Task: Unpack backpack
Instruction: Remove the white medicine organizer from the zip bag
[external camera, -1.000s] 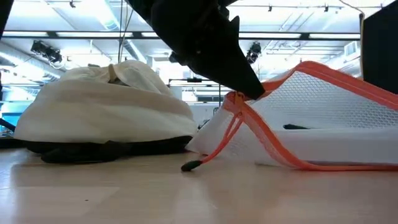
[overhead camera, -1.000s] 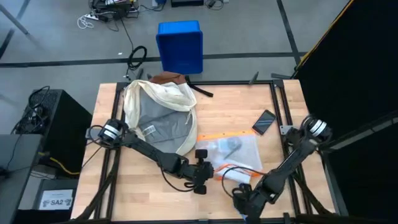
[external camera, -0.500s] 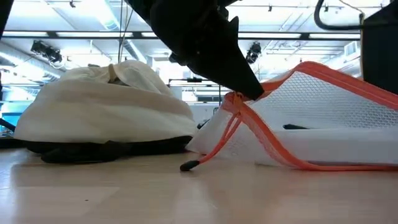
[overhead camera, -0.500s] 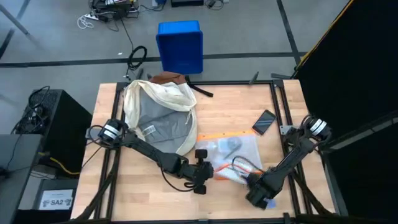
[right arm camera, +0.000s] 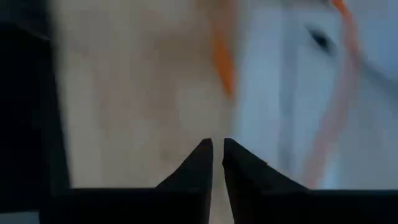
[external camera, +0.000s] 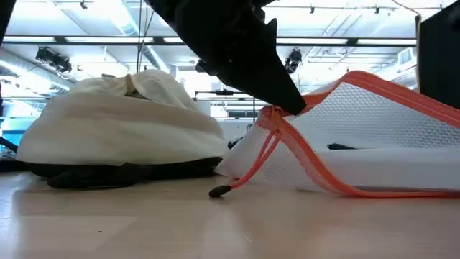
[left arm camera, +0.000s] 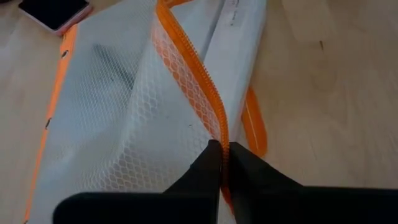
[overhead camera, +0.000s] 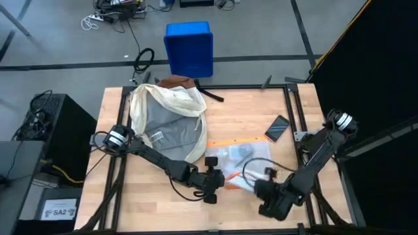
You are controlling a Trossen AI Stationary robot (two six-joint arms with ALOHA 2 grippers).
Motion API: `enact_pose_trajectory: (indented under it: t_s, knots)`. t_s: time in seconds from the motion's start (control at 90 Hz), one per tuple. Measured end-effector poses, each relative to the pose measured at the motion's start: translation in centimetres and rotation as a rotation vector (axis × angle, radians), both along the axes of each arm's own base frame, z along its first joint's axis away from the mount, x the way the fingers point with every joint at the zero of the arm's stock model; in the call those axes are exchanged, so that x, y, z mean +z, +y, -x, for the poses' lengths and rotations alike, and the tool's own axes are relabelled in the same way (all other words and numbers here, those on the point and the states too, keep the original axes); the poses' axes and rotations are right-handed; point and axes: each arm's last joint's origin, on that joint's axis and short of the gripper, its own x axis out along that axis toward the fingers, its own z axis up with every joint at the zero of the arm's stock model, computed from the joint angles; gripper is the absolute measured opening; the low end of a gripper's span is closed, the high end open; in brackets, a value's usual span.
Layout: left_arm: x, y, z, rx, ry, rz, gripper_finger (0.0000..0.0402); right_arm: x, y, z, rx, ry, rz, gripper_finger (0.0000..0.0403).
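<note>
My left pincer (left arm camera: 224, 163) is pinched tight on the orange zip edge of the mesh pouch (overhead camera: 245, 160), just beside the backpack (overhead camera: 166, 121). My right pincer (right arm camera: 217, 163), nearly closed and empty, nears the pouch; next I judge it must reach into the open pouch for its contents.

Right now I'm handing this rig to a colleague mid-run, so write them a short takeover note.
Left gripper: shut on the orange zipper edge of the clear mesh zip pouch, holding that edge raised at the table's front centre.
Right gripper: shut, empty, by the pouch's front right corner.
Cream-white fabric backpack with brown base: lying at the back left, mouth open.
Dark phone: on the wood right of the pouch.
Done: pouch and phone are out.
Left: empty the pouch; check the backpack for more.
</note>
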Motion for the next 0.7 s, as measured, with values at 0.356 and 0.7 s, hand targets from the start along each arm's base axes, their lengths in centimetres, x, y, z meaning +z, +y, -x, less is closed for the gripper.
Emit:
enact_pose_trajectory:
  t_s: [0.356, 0.7]
  knots:
    - [-0.1, 0.0, 0.1, 0.005, 0.008, 0.002, 0.0, -5.6, 2.0, -1.1, 0.1, 0.192, 0.014, 0.0058]
    - [-0.1, 0.2, 0.0, 0.01, 0.011, 0.001, 0.0, -3.8, 1.9, 1.3, -0.043, 0.454, -0.042, 0.0035]
